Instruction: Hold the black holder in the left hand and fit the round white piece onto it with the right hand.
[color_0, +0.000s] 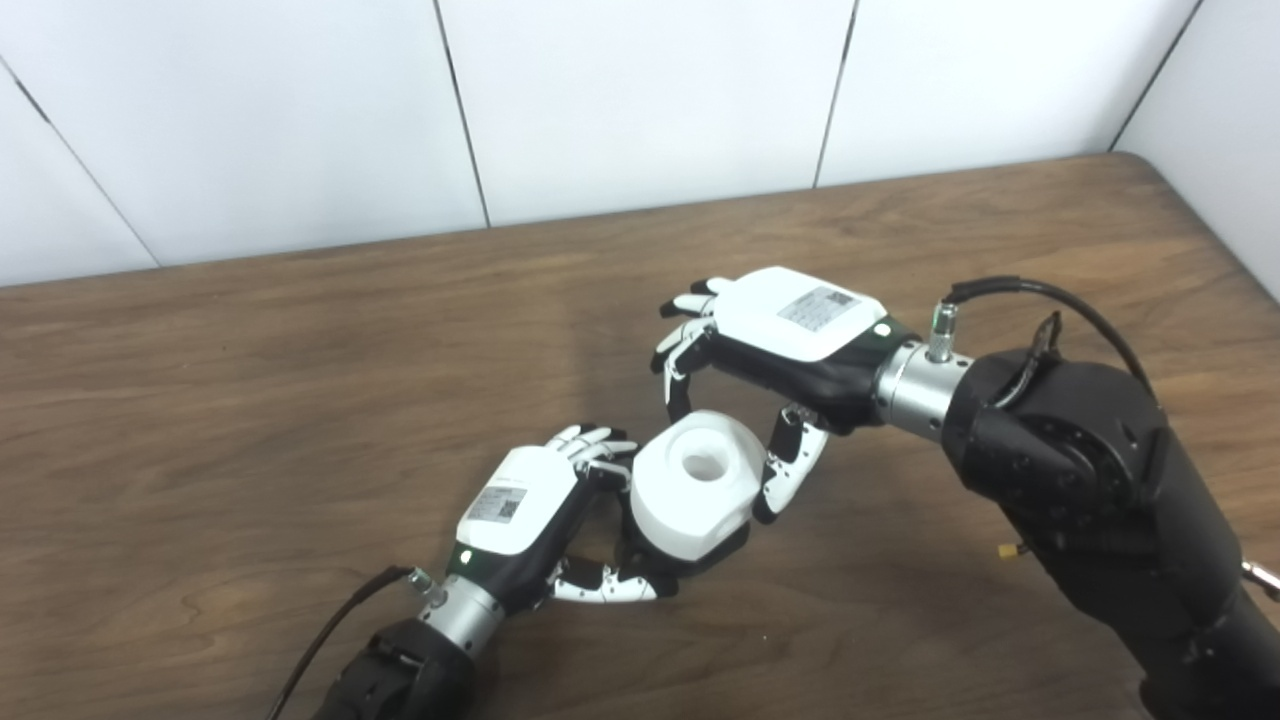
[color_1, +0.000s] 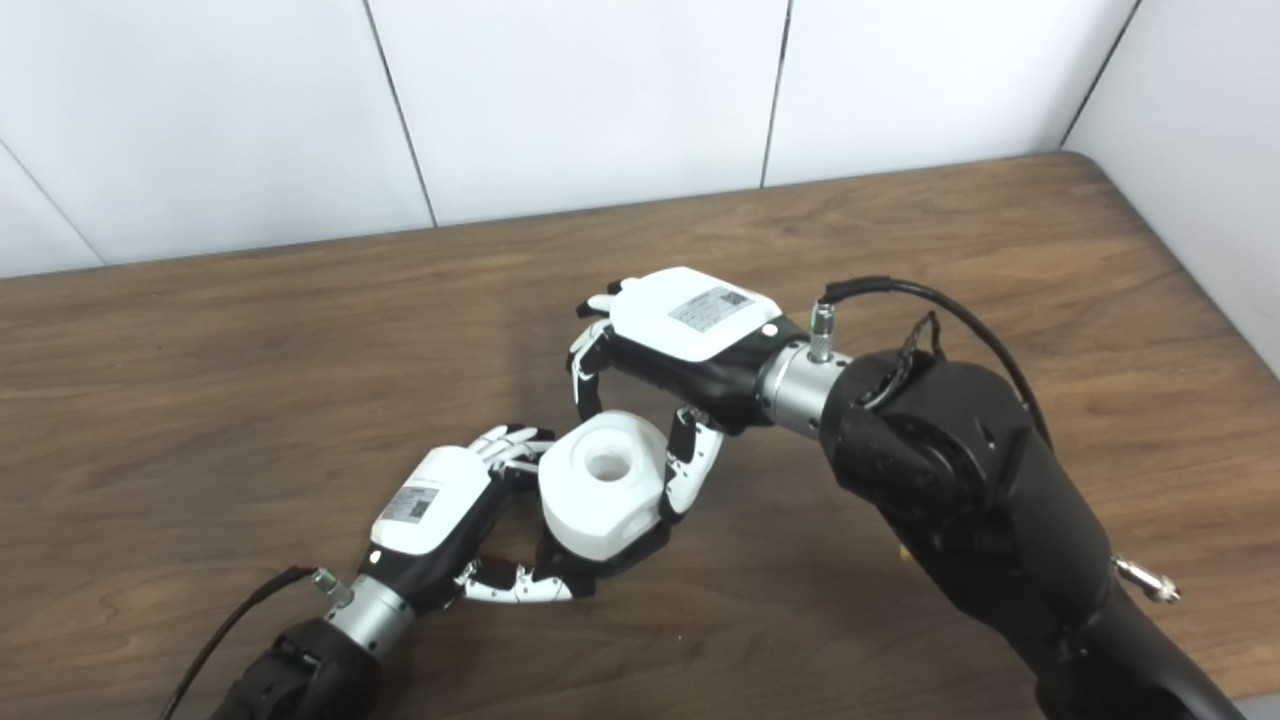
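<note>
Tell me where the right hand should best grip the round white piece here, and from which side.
Best across its curved side wall, coming from above and the far right. The round white piece sits hole-up on the black holder, which the left hand grips from the near-left, so only the far and right flanks look free. The right hand already brackets them, its fingers at the far edge.

Round piece (color_0: 692, 488): plain white, unmarked. Holder (color_0: 690, 562) beneath it: black. Both hands, left hand (color_0: 520, 515) and right hand (color_0: 790, 330): white shells bearing grey printed labels, black palms, fingers (color_0: 690, 345) white-and-black. Surface (color_0: 250, 400): dark brown wood grain. Wall (color_0: 640, 90) at 12 o'clock: white panels, dark seams.
</note>
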